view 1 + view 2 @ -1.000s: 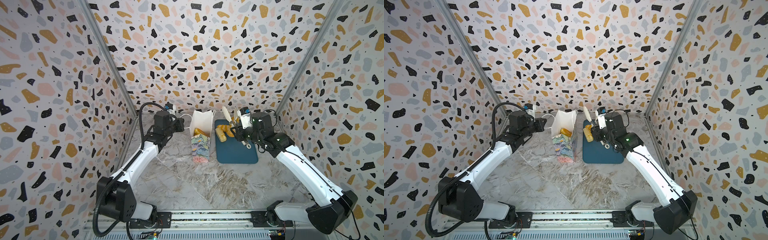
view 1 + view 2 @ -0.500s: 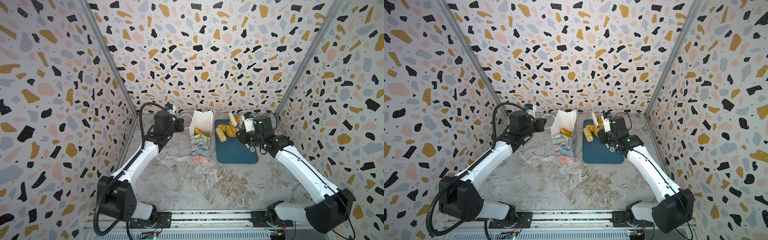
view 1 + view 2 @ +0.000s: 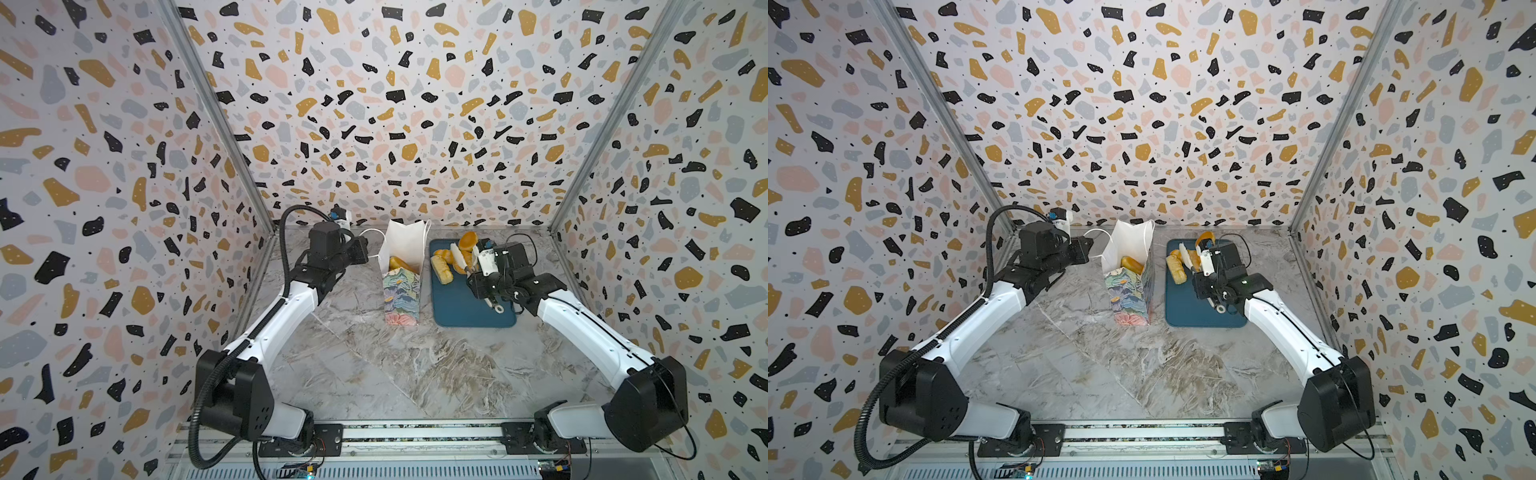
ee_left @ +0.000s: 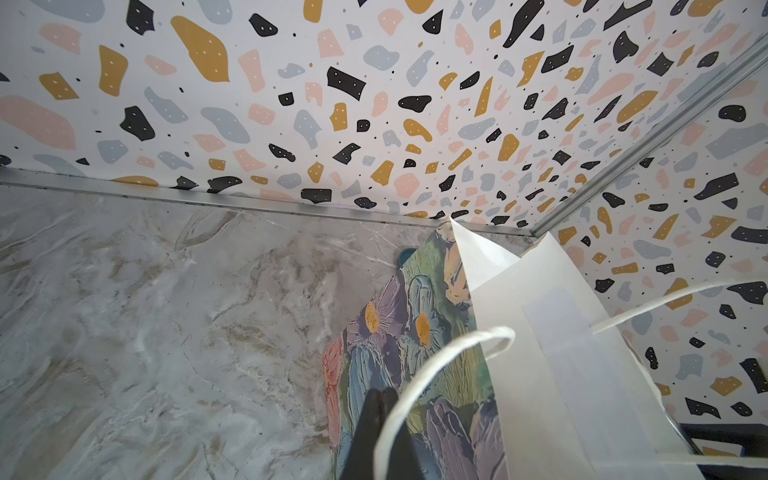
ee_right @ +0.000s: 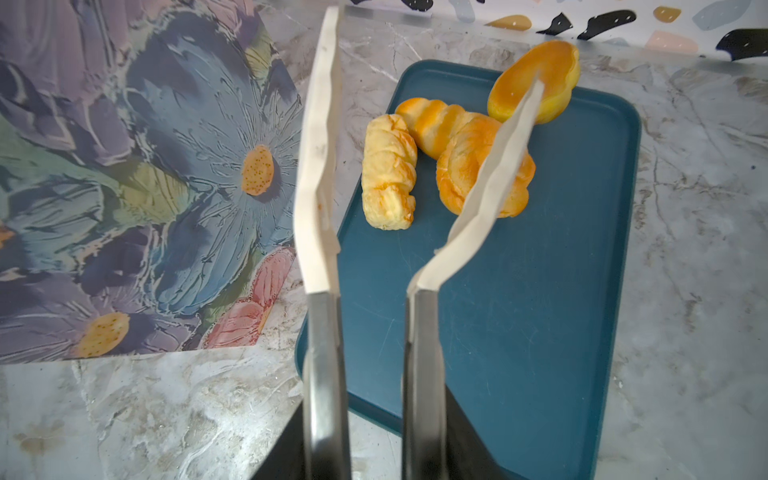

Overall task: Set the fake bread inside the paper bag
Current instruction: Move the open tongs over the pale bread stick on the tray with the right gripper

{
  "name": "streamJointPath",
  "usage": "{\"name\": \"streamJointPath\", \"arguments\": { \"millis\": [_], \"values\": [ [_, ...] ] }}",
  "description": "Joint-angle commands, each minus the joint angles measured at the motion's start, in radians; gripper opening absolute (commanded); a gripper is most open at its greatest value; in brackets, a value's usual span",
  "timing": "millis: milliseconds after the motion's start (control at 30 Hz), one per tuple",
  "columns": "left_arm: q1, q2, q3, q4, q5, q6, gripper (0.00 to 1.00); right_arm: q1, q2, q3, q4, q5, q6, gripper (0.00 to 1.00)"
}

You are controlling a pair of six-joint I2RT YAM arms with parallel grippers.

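Observation:
The floral paper bag (image 3: 401,295) (image 3: 1129,295) stands upright at the back centre, mouth open, with one golden bread (image 3: 399,263) inside. My left gripper (image 4: 380,395) (image 3: 365,251) is shut on the bag's white cord handle (image 4: 436,365). My right gripper (image 5: 374,449) (image 3: 486,270) is shut on metal tongs (image 5: 324,332) with white tips. The tong arms stand apart over the breads on the teal tray (image 5: 519,311): a pale ridged loaf (image 5: 388,172), two croissants (image 5: 432,124), and an oval bun (image 5: 552,66) behind one tip. Nothing is pinched between the tips.
The teal tray (image 3: 469,307) lies right of the bag on the marble tabletop (image 3: 395,374). Terrazzo-patterned walls enclose the back and both sides. A metal rail (image 3: 415,432) with both arm bases runs along the front edge.
The right arm has lowered the tongs over the breads on the tray. The left arm has held still.

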Motion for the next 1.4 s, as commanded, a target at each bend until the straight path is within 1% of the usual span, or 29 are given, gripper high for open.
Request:
{"name": "streamJointPath", "arguments": {
  "millis": [0, 133, 500, 933, 1367],
  "values": [
    [0.004, 0.008, 0.023, -0.01, 0.006, 0.007, 0.0, -0.001, 0.004, 0.0, 0.052, -0.016, -0.01, 0.4],
    [0.004, 0.003, 0.016, -0.003, 0.0, 0.005, 0.0, -0.002, 0.037, -0.003, 0.054, -0.038, -0.011, 0.4],
    [0.006, 0.008, 0.021, -0.003, 0.015, 0.002, 0.0, 0.01, 0.119, -0.006, 0.058, -0.039, -0.023, 0.4],
    [0.006, 0.02, 0.02, -0.007, 0.008, 0.006, 0.0, 0.059, 0.213, -0.006, 0.067, 0.009, -0.066, 0.4],
    [0.007, 0.016, 0.023, -0.011, 0.002, 0.01, 0.0, 0.066, 0.248, -0.005, 0.074, 0.016, -0.072, 0.39]
  ]
}}
